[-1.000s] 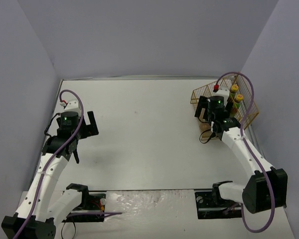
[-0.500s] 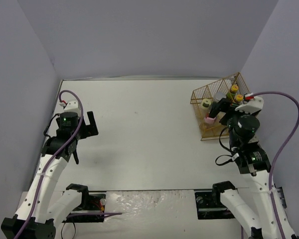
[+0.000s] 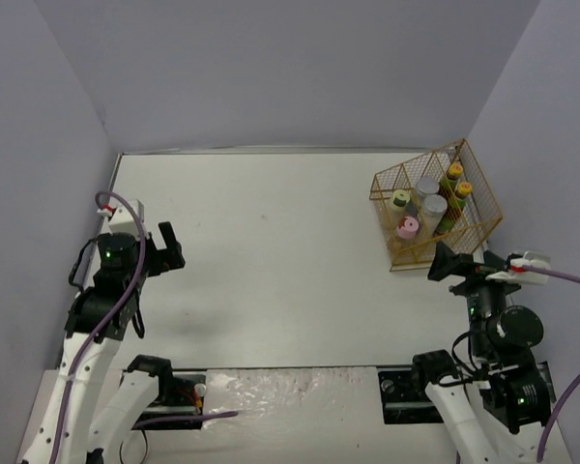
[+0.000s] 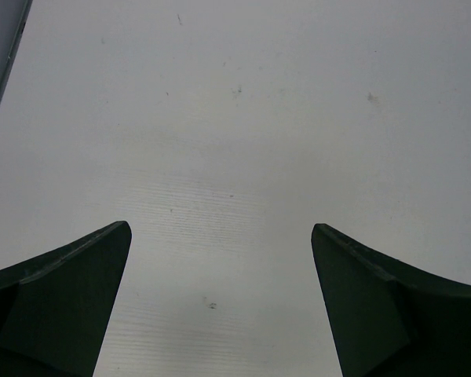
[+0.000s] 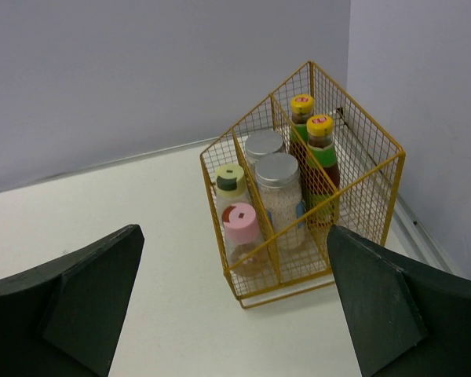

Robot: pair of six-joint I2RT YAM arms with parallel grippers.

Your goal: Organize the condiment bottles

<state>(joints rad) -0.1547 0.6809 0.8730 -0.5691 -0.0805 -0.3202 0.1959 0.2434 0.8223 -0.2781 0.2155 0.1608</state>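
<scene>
Right wrist view: wire basket (image 5: 359, 206) stands on the bench (image 3: 271, 242), split into three compartments.
Shakers: pink-capped shaker (image 5: 241, 222) and yellow-green-capped shaker (image 5: 230, 181) upright in one outer compartment of the basket.
Jars: two silver-lidded jars (image 5: 277, 169) upright in the basket's middle compartment.
Dark bottles: two yellow-capped bottles (image 5: 319, 137) upright in the basket's wall-side compartment.
Right pincer (image 3: 459, 264): spread, empty, near the basket.
Left pincer (image 4: 220, 232): spread, empty, well apart from the basket.

Robotics lab test cell: a plain white tabletop (image 3: 290, 271) boxed in by blank lilac-grey walls (image 3: 271, 68), with two white robot arms (image 3: 82, 353) bolted along the tabletop's near edge.
</scene>
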